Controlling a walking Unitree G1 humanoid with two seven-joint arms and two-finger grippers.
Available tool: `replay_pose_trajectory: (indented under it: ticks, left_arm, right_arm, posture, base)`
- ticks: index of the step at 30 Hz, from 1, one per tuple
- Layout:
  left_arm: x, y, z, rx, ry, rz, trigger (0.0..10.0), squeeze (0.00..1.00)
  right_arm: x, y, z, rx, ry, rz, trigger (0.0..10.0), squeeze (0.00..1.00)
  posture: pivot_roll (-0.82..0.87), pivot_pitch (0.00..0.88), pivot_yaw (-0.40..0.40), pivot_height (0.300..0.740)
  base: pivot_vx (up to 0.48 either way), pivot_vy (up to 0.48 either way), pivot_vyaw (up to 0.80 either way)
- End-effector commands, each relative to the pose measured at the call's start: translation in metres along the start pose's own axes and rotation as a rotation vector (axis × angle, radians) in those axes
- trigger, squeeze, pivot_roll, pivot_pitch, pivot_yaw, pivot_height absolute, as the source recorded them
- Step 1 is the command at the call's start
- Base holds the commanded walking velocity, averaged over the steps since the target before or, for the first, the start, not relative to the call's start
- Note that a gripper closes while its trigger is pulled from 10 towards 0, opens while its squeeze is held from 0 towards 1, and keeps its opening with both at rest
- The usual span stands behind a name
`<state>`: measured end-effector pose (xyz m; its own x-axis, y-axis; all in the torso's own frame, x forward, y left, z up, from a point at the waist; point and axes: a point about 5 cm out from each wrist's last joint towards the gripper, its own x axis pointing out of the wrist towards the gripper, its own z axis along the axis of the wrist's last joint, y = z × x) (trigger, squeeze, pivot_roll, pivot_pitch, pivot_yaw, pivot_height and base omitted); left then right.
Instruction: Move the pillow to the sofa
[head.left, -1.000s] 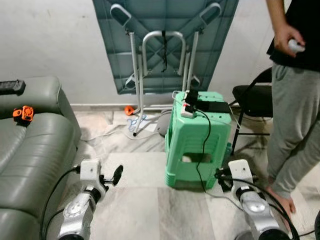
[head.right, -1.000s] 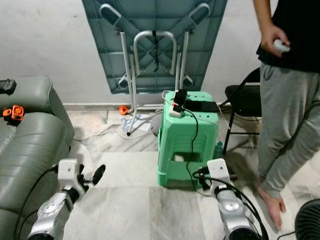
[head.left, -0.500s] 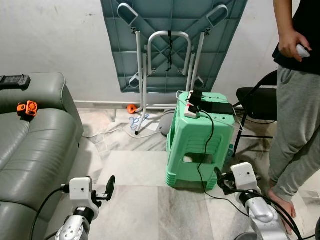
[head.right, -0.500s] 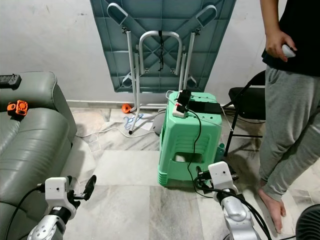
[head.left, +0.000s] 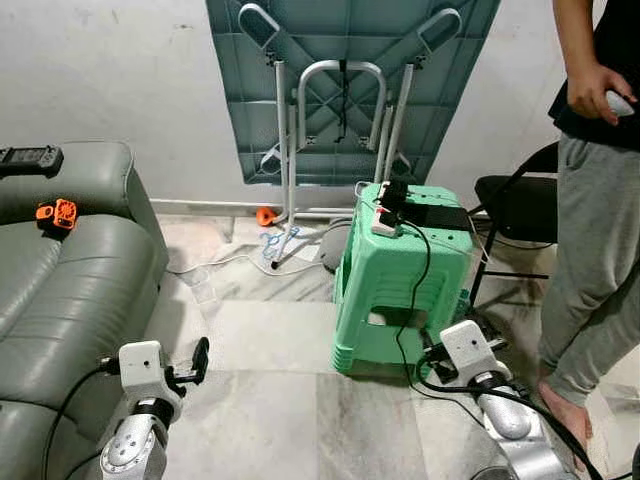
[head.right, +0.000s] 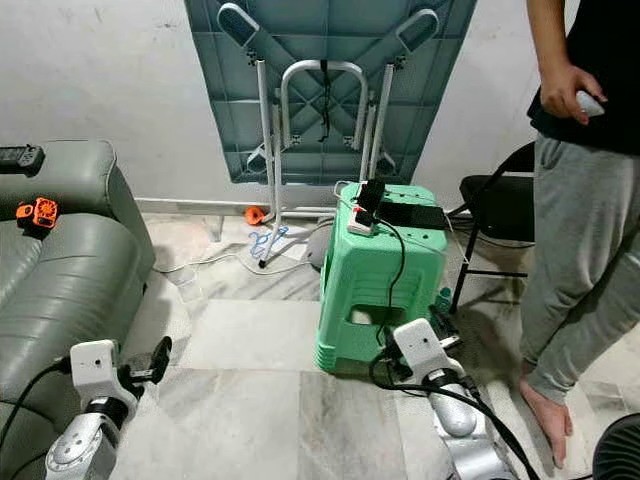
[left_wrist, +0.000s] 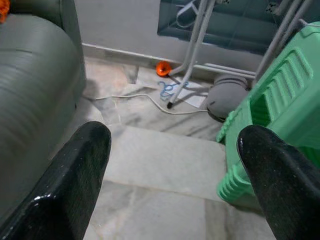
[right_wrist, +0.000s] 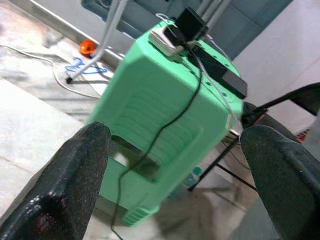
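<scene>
The grey leather sofa (head.left: 70, 290) fills the left side, its seat and armrest running toward me. My left gripper (head.left: 197, 362) hangs low just right of the sofa's front, above the marble floor, open with nothing between its fingers (left_wrist: 80, 165). My right gripper (head.left: 432, 356) is low at the foot of the green plastic stool (head.left: 405, 270), also open and empty, with the stool straight ahead in the right wrist view (right_wrist: 160, 120).
An orange object (head.left: 56, 212) and a black remote (head.left: 30, 158) lie on the sofa. The stool carries a power strip (head.left: 382, 220) with cables. A folded table (head.left: 350, 80) leans on the wall. A black chair (head.left: 515, 205) and a standing person (head.left: 595, 230) are at the right.
The camera has barely moved. The right arm is a little higher than a second ago; the left gripper sits nearer the sofa, the right nearer the stool. Both stayed open.
</scene>
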<state>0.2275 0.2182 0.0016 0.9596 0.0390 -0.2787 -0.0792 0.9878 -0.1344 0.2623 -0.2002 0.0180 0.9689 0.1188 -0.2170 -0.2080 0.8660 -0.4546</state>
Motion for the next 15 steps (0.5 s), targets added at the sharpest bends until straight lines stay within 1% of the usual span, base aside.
replay_pose_trajectory:
  ticks: [1, 2, 3, 4, 5, 6, 8, 9, 10, 12, 13, 15]
  left_arm:
    - [0.004, 0.003, 0.001, -0.050, -0.003, -0.003, 10.0, 0.00]
    - [0.005, 0.004, 0.001, -0.066, -0.007, 0.007, 10.0, 0.00]
    - [0.008, 0.010, 0.003, -0.134, -0.018, 0.054, 10.0, 0.00]
    - [0.009, 0.011, 0.004, -0.148, -0.021, 0.066, 10.0, 0.00]
    - [0.011, 0.012, 0.005, -0.180, -0.024, 0.075, 10.0, 0.00]
    - [0.012, 0.012, 0.005, -0.199, -0.024, 0.077, 10.0, 0.00]
    - [0.013, 0.012, 0.006, -0.228, -0.015, 0.085, 10.0, 0.00]
    - [0.014, 0.012, 0.006, -0.228, -0.014, 0.084, 10.0, 0.00]
    - [0.014, 0.012, 0.006, -0.228, -0.014, 0.083, 10.0, 0.00]
    - [0.015, 0.012, 0.007, -0.249, -0.015, 0.088, 10.0, 0.00]
    - [0.016, 0.011, 0.008, -0.246, -0.018, 0.088, 10.0, 0.00]
    - [0.017, 0.012, 0.009, -0.252, -0.027, 0.090, 10.0, 0.00]
  right_arm:
    - [0.002, -0.003, 0.001, 0.083, 0.012, -0.028, 10.0, 0.00]
    - [0.003, -0.006, 0.000, 0.147, 0.031, -0.058, 10.0, 0.00]
    - [0.004, -0.012, -0.004, 0.325, 0.078, -0.124, 10.0, 0.00]
    - [0.005, -0.014, -0.005, 0.380, 0.091, -0.140, 10.0, 0.00]
    - [0.006, -0.016, -0.006, 0.474, 0.105, -0.169, 10.0, 0.00]
    - [0.007, -0.017, -0.006, 0.520, 0.109, -0.183, 10.0, 0.00]
    - [0.010, -0.020, -0.001, 0.583, 0.097, -0.202, 10.0, 0.00]
    - [0.010, -0.021, 0.000, 0.590, 0.093, -0.205, 10.0, 0.00]
    - [0.011, -0.021, 0.001, 0.594, 0.091, -0.206, 10.0, 0.00]
    - [0.011, -0.022, 0.003, 0.574, 0.082, -0.206, 10.0, 0.00]
    - [0.012, -0.022, 0.003, 0.567, 0.080, -0.206, 10.0, 0.00]
    - [0.011, -0.023, 0.003, 0.575, 0.084, -0.201, 10.0, 0.00]
  posture:
    - [-0.09, 0.000, -0.007, 0.740]
    - [-0.09, 0.000, -0.007, 0.740]
    - [-0.08, 0.000, -0.008, 0.740]
    - [-0.08, 0.000, -0.006, 0.740]
    - [-0.08, 0.000, -0.007, 0.740]
    - [-0.08, 0.000, -0.007, 0.740]
    - [-0.09, 0.000, -0.001, 0.740]
    - [-0.09, 0.000, -0.001, 0.740]
    - [-0.09, 0.000, -0.001, 0.740]
    - [-0.09, 0.000, -0.001, 0.740]
    - [-0.09, 0.000, -0.001, 0.740]
    - [-0.09, 0.000, 0.000, 0.740]
  base:
    - [0.000, 0.000, 0.00]
    - [0.000, 0.000, 0.00]
    - [0.000, 0.000, 0.00]
    - [0.000, 0.000, 0.00]
    - [0.000, 0.000, 0.00]
    - [0.000, 0.000, 0.00]
    - [0.000, 0.000, 0.00]
    - [0.000, 0.000, 0.00]
    - [0.000, 0.000, 0.00]
    - [0.000, 0.000, 0.00]
    - [0.000, 0.000, 0.00]
    - [0.000, 0.000, 0.00]
